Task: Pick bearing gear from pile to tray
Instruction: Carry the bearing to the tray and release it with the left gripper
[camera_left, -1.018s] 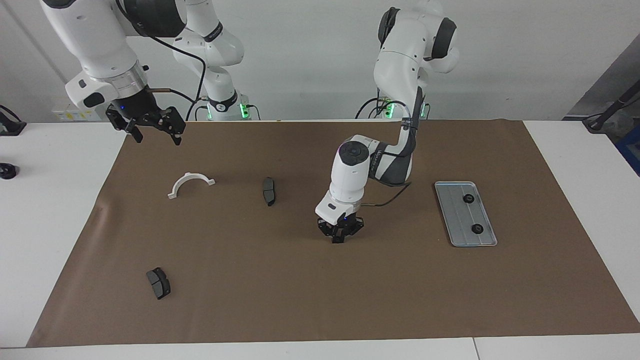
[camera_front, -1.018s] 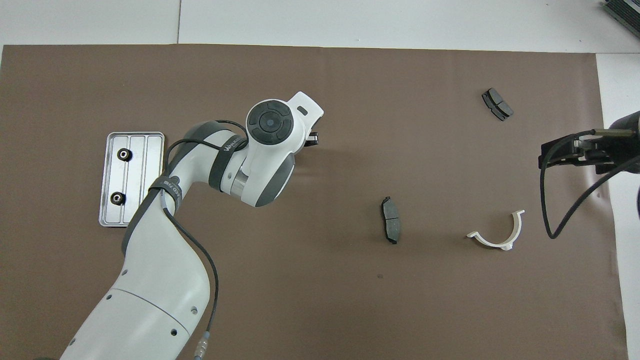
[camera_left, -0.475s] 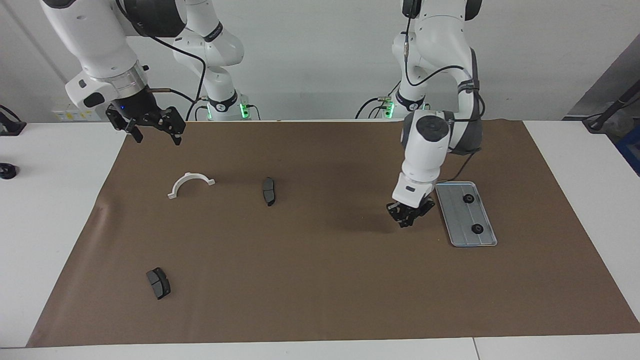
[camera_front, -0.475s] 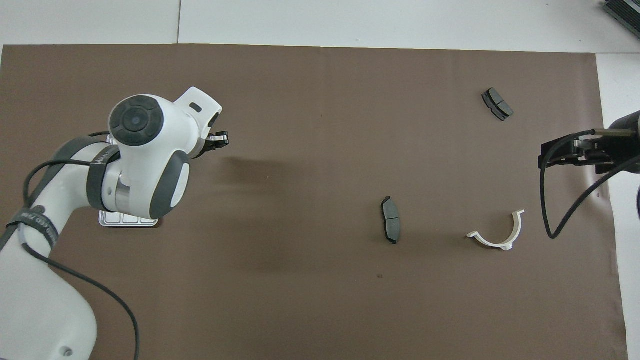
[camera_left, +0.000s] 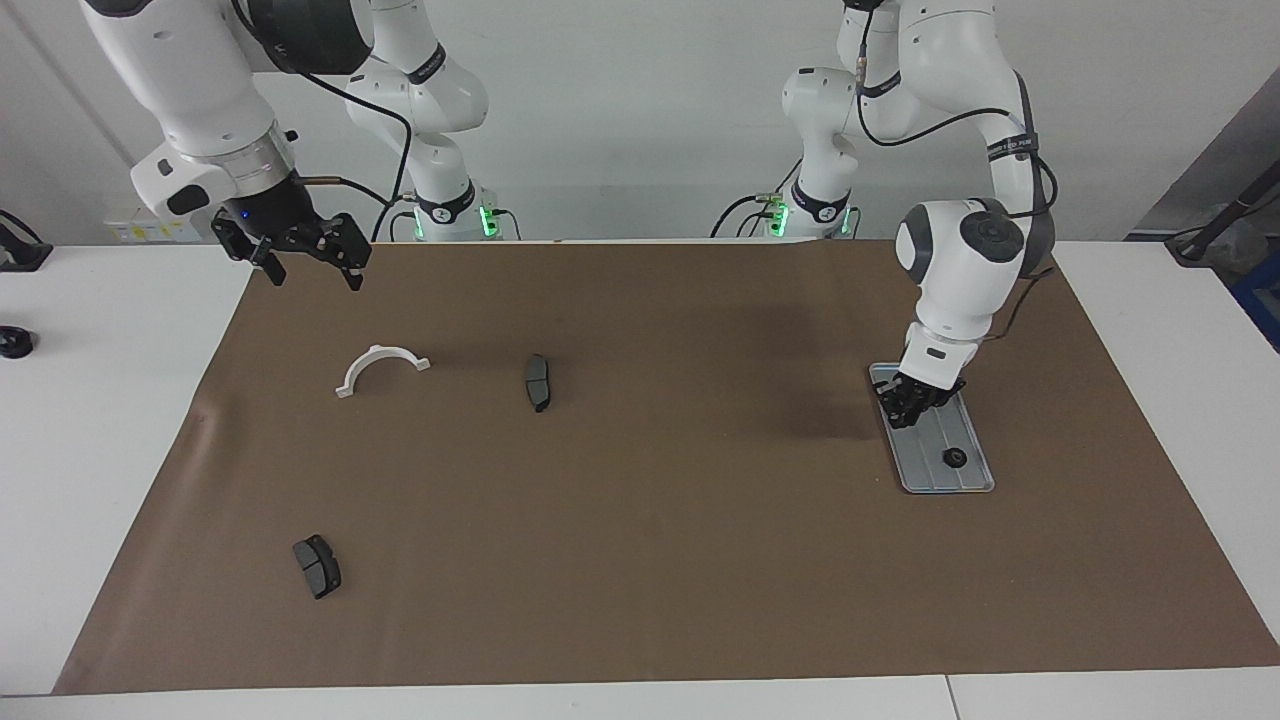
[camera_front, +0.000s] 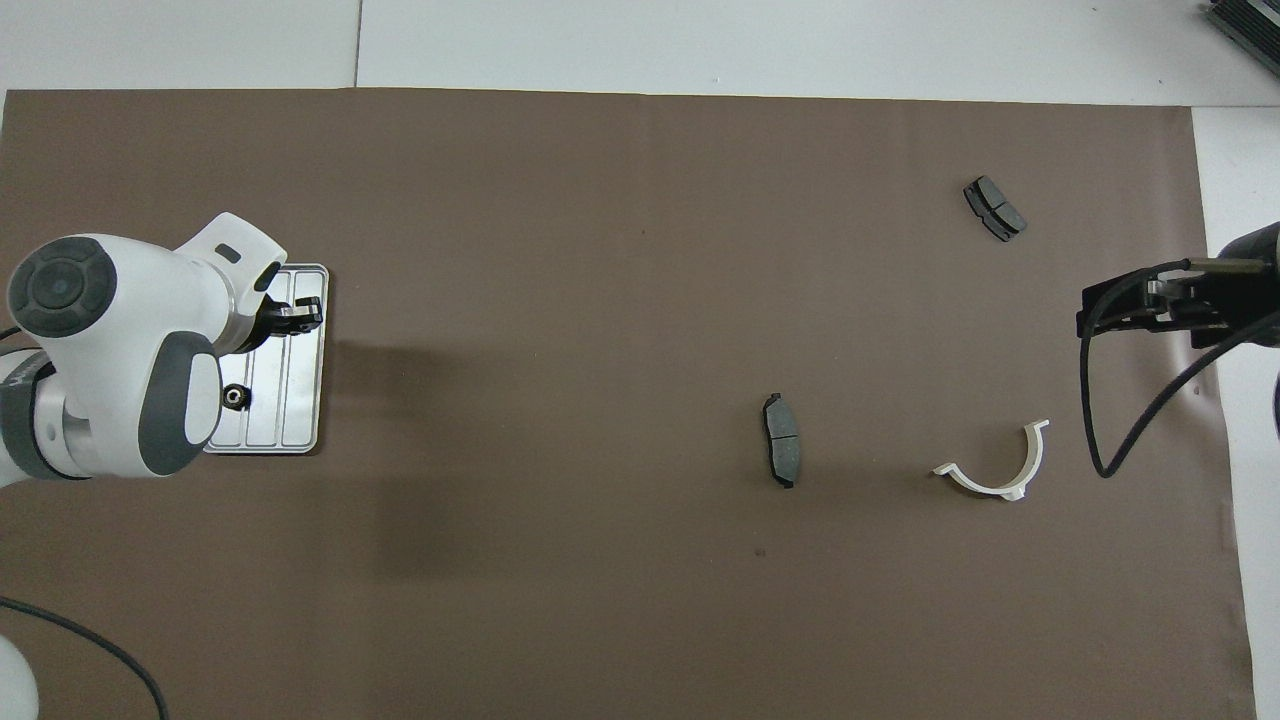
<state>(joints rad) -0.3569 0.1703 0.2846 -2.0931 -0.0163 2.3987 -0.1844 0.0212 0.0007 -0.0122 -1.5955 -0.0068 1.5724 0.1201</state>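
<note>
The silvery tray (camera_left: 920, 455) (camera_front: 300, 400) lies on the brown mat toward the left arm's end of the table. A small black bearing gear (camera_left: 953, 458) (camera_front: 235, 397) rests in it. My left gripper (camera_left: 908, 408) (camera_front: 300, 318) hangs just over the tray's end nearer the robots. Its fingertips are shut, and I cannot see whether they hold anything. The pile is spread out toward the right arm's end: a white bracket (camera_left: 382, 365) (camera_front: 995, 470) and two dark brake pads (camera_left: 537, 381) (camera_left: 317, 565). My right gripper (camera_left: 310, 265) (camera_front: 1140, 300) waits open, raised over the mat's edge.
The brown mat (camera_left: 640, 560) covers most of the white table. A small black object (camera_left: 15, 342) sits on the bare table past the right arm's end of the mat.
The left arm has swung from the middle of the mat to over the tray, its gripper staying shut. The right arm has not moved.
</note>
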